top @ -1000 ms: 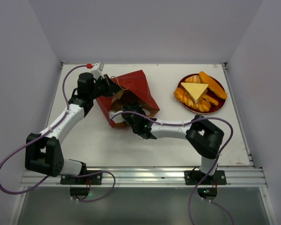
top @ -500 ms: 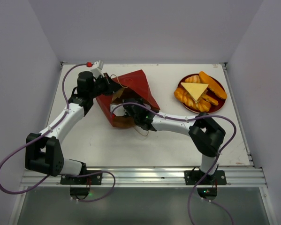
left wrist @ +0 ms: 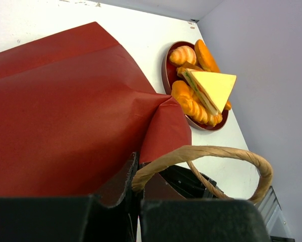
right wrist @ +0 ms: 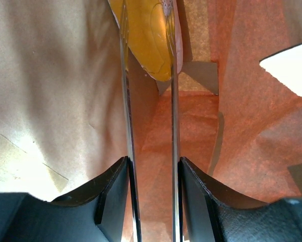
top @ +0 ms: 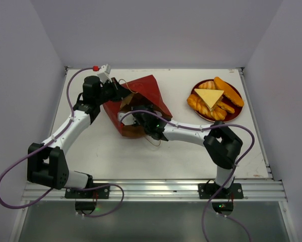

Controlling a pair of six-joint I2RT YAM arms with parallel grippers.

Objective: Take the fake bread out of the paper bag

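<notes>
The red paper bag [top: 146, 89] lies on the table left of centre, its mouth facing the near side. My left gripper [top: 119, 92] is shut on the bag's rim by a brown handle [left wrist: 216, 151] and holds the mouth open; its jaws [left wrist: 135, 214] pinch the red paper [left wrist: 65, 116]. My right gripper [top: 137, 115] is deep inside the bag. In the right wrist view its thin fingers [right wrist: 124, 101] close on a glossy golden piece of fake bread [right wrist: 146, 43] against the brown kraft lining [right wrist: 50, 91]. Several more pieces of fake bread [top: 209, 96] lie outside the bag, on a plate.
A round dark-red plate [top: 226, 120] at the back right holds the croissants, loaves and yellow triangular slice; it also shows in the left wrist view [left wrist: 167, 75]. White walls close the table on three sides. A loose brown handle loop lies by my right forearm [top: 153, 141].
My right gripper has moved only slightly within the bag. The bag's near rim has lifted and opened a little. The left arm has hardly moved.
</notes>
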